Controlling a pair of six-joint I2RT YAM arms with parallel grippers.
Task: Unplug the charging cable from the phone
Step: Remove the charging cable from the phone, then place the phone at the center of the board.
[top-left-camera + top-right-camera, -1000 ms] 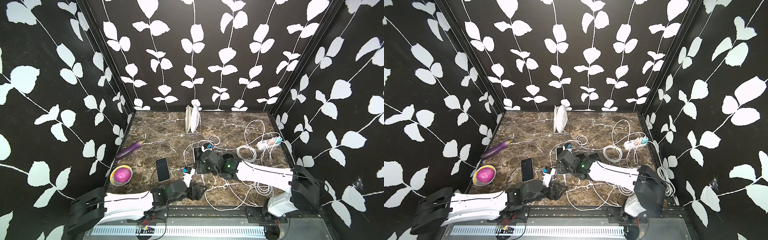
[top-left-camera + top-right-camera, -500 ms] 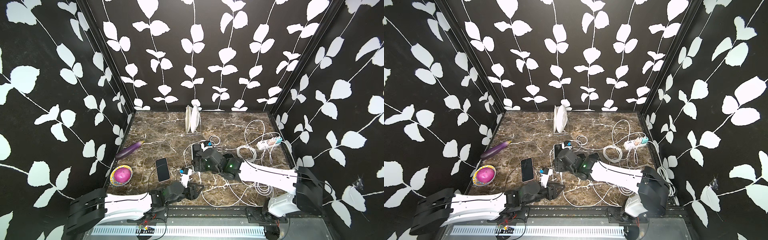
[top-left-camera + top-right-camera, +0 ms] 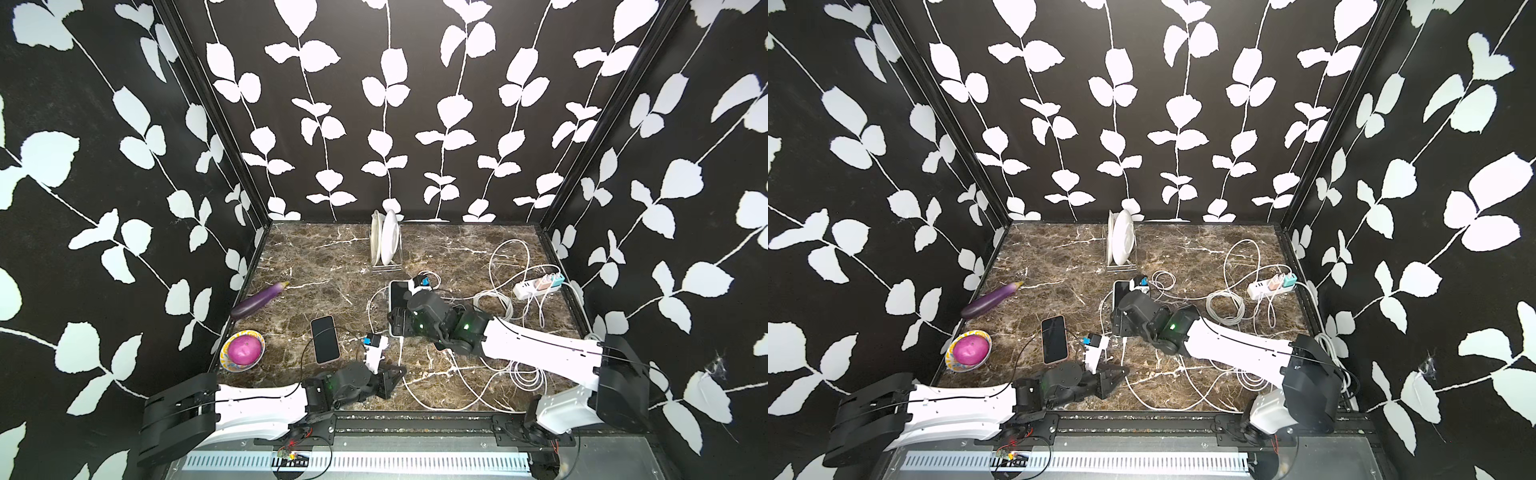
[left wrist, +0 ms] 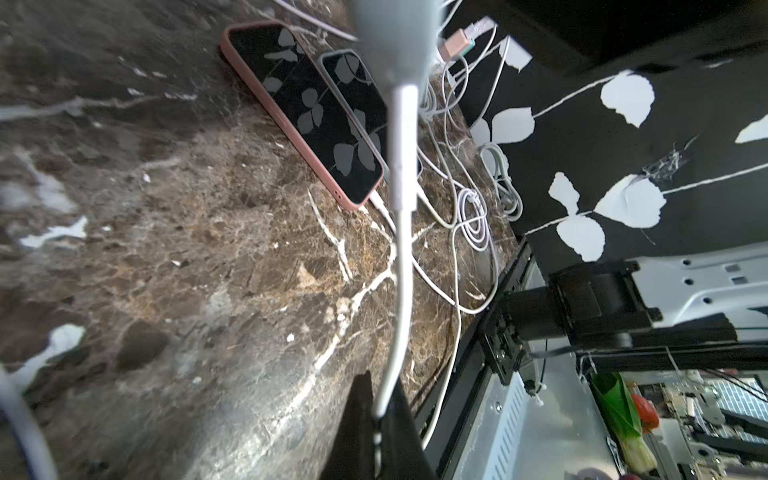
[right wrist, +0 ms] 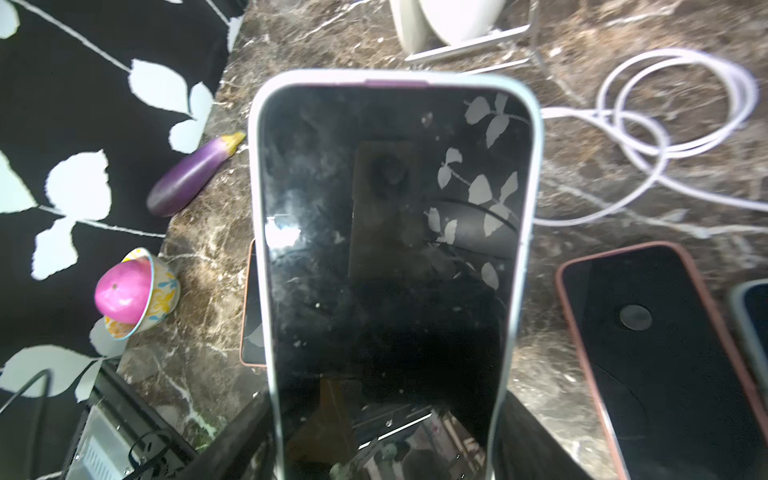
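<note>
The phone (image 5: 390, 232), dark-screened in a pale blue case, is held by its lower sides in my right gripper (image 5: 384, 415), which is shut on it; in both top views it sits mid-table (image 3: 398, 296) (image 3: 1120, 293). A white charging cable (image 4: 401, 257) runs from the phone's near end (image 4: 390, 37), where its plug (image 4: 404, 166) is still seated, down into my left gripper (image 4: 378, 399), shut on the cable. In both top views the left gripper (image 3: 394, 375) (image 3: 1115, 376) lies near the front edge, with the cable (image 3: 400, 353) stretched between it and the phone.
A pink-cased phone (image 3: 325, 338) lies left of the cable; two more phones (image 4: 307, 112) (image 4: 353, 83) lie under my right arm. Cable coils (image 3: 492, 299) and a power strip (image 3: 538, 286) fill the right side. Plate rack (image 3: 386, 245), eggplant (image 3: 257, 300) and bowl (image 3: 243, 350) stand farther off.
My left gripper has closed onto the charging cable. The right gripper, with the phone, has shifted slightly toward the back.
</note>
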